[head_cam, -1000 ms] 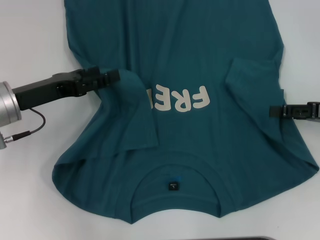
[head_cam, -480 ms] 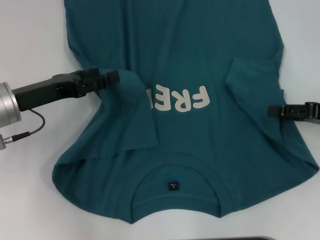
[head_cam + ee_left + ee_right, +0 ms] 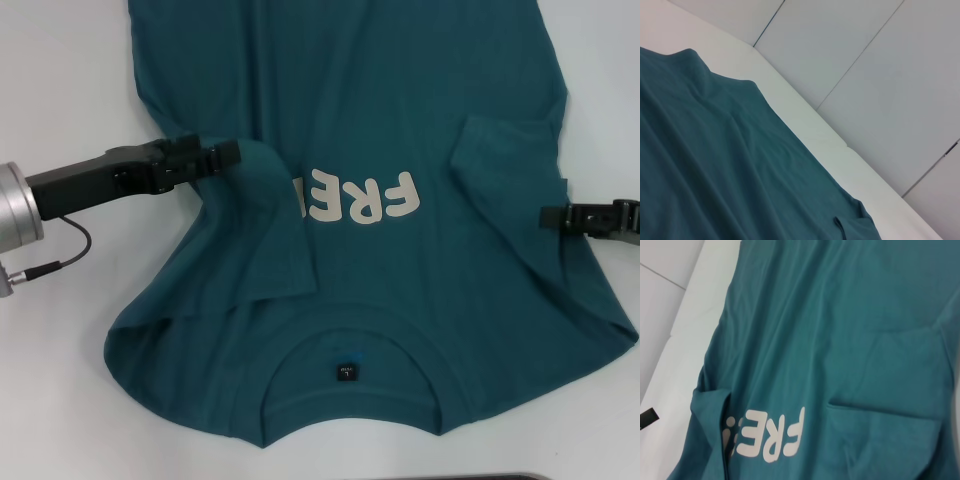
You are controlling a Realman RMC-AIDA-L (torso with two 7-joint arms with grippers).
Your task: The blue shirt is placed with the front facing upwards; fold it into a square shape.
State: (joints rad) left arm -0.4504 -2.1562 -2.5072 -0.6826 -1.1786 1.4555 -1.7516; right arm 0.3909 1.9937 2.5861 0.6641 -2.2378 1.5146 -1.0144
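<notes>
The blue shirt (image 3: pixel 400 100) lies spread on the white table (image 3: pixel 60 80), with its collar and black label (image 3: pixel 346 371) nearest me. Both sleeves are folded inward onto the chest. The left one (image 3: pixel 270 220) covers part of the white letters (image 3: pixel 370 198); the right one (image 3: pixel 500 150) lies above the right gripper. My left gripper (image 3: pixel 228 152) touches the far corner of the left sleeve fold, where the cloth humps up. My right gripper (image 3: pixel 550 216) sits over the shirt's right side edge. The wrist views show the shirt's cloth (image 3: pixel 715 175) and the letters (image 3: pixel 775 437).
Bare white table shows to the left of the shirt and at the right edge (image 3: pixel 620 120). A black cable (image 3: pixel 60 262) loops by my left arm's silver wrist (image 3: pixel 15 215). A dark edge (image 3: pixel 480 477) shows at the table's near side.
My right gripper has drawn back slightly toward the shirt's right edge. My left gripper and the shirt stay as they were.
</notes>
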